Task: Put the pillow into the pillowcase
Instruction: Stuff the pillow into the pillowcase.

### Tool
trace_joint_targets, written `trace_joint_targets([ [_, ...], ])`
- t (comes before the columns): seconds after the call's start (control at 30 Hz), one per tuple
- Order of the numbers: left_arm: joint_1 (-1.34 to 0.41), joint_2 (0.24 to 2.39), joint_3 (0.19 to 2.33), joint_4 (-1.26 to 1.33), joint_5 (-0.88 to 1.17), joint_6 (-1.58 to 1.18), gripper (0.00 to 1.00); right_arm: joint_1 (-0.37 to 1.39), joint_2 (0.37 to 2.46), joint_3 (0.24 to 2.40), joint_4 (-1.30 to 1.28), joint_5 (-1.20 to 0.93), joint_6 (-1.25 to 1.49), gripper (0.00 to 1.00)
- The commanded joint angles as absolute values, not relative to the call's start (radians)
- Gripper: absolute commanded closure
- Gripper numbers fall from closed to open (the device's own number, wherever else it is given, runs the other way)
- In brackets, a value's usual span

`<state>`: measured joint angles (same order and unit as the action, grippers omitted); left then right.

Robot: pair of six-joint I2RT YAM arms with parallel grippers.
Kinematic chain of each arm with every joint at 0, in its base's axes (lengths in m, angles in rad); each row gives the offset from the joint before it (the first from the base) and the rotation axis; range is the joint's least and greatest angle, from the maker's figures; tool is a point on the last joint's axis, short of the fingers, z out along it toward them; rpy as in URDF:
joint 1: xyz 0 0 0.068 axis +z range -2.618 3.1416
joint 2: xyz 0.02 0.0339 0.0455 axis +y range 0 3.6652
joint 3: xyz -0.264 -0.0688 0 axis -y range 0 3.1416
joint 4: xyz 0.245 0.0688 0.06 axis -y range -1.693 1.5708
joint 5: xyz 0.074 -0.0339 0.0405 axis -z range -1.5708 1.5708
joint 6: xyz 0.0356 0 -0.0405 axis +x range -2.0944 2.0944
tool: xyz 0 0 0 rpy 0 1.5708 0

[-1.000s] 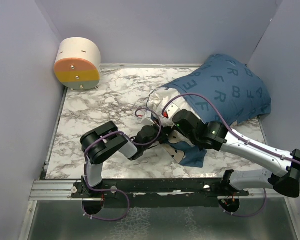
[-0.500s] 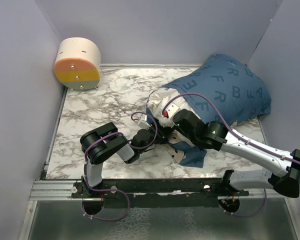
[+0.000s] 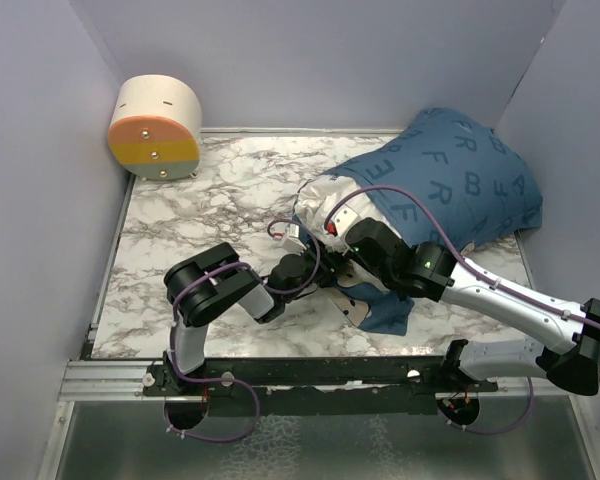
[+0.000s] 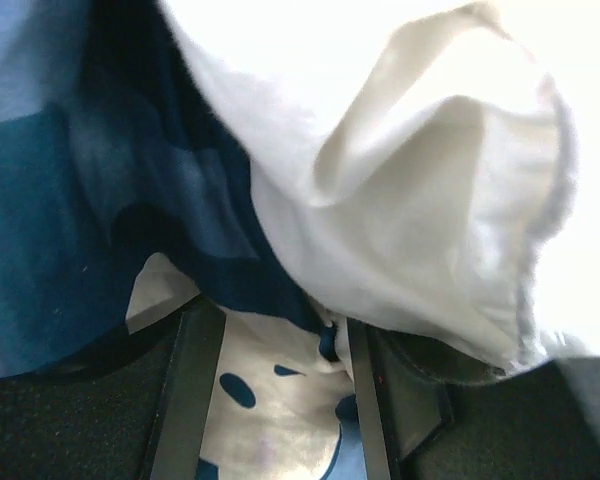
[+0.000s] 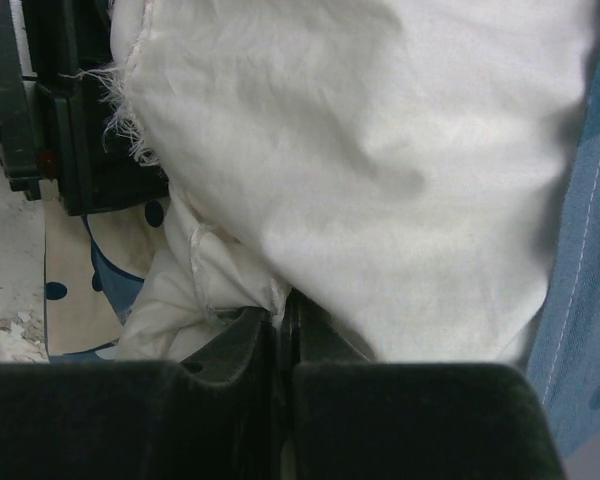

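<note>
Cream-and-orange round box at marble tabletop far-left corner. Plump white pillow mostly inside dark blue lettered pillowcase, long axis toward far-right corner. Left claw spread; right claw pinches pillow.

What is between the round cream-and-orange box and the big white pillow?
Nothing but bare marble tabletop lies between the round cream-and-orange box and the plump white pillow, seen from the top camera.

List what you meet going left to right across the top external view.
Cream and orange round box → left arm's elbow → exposed white end of the pillow → blue lettered pillowcase → right arm's elbow.
</note>
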<state>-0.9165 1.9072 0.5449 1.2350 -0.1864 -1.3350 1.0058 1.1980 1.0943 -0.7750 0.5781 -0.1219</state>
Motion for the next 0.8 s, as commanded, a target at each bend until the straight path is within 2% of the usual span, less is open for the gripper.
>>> trace_joint_targets([
  [0.0, -0.918, 1.953, 0.612, 1.216, -0.212, -1.338, 0.45, 0.993, 1.168, 1.094, -0.719, 0.575, -0.128, 0.99],
  [0.1, -0.915, 1.987, 0.642, 1.16, -0.217, -1.353, 0.49, 0.993, 1.163, 1.095, -0.721, 0.574, -0.128, 0.99],
  [0.2, -0.909, 2.029, 0.658, 1.126, -0.218, -1.376, 0.66, 0.992, 1.16, 1.096, -0.721, 0.573, -0.129, 0.99],
  [0.27, -0.907, 2.051, 0.664, 1.111, -0.218, -1.381, 0.72, 0.992, 1.159, 1.095, -0.721, 0.572, -0.131, 0.99],
  [0.37, -0.908, 2.073, 0.666, 1.108, -0.214, -1.378, 0.74, 0.991, 1.158, 1.089, -0.714, 0.57, -0.132, 0.99],
  [0.53, -0.902, 2.098, 0.693, 1.088, -0.187, -1.338, 0.71, 0.986, 1.169, 1.074, -0.698, 0.554, -0.134, 0.99],
  [0.57, -0.9, 2.1, 0.696, 1.088, -0.18, -1.332, 0.76, 0.984, 1.172, 1.071, -0.695, 0.551, -0.133, 0.99],
  [0.6, -0.898, 2.1, 0.695, 1.103, -0.171, -1.323, 0.91, 0.983, 1.173, 1.066, -0.691, 0.55, -0.133, 0.99],
  [0.63, -0.895, 2.098, 0.685, 1.125, -0.164, -1.317, 1.0, 0.983, 1.177, 1.062, -0.687, 0.548, -0.134, 0.99],
  [0.77, -0.897, 2.024, 0.61, 1.177, -0.144, -1.269, 1.0, 0.954, 1.191, 1.039, -0.662, 0.53, -0.134, 0.99],
])
